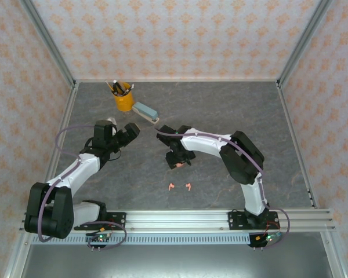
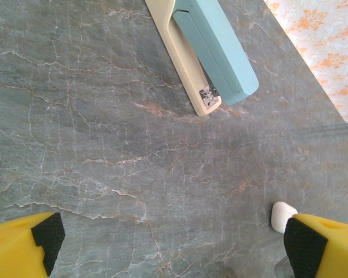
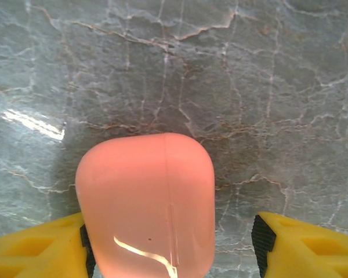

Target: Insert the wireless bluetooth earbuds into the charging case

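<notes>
While the left gripper (image 2: 174, 243) hangs wide open over the grey table (image 1: 220, 110) near the stapler (image 2: 214, 52), the right gripper (image 3: 171, 248) stands with jaws apart astride the pink charging case (image 3: 145, 197), not clamped. The case's long axis runs along the fingers. Two salmon earbuds (image 1: 171, 186) lie bare on the table toward the bases, nearer the right arm.

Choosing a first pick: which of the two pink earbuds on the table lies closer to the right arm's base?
The pink earbud on the robot's right of the pair; its twin lies further left.
</notes>
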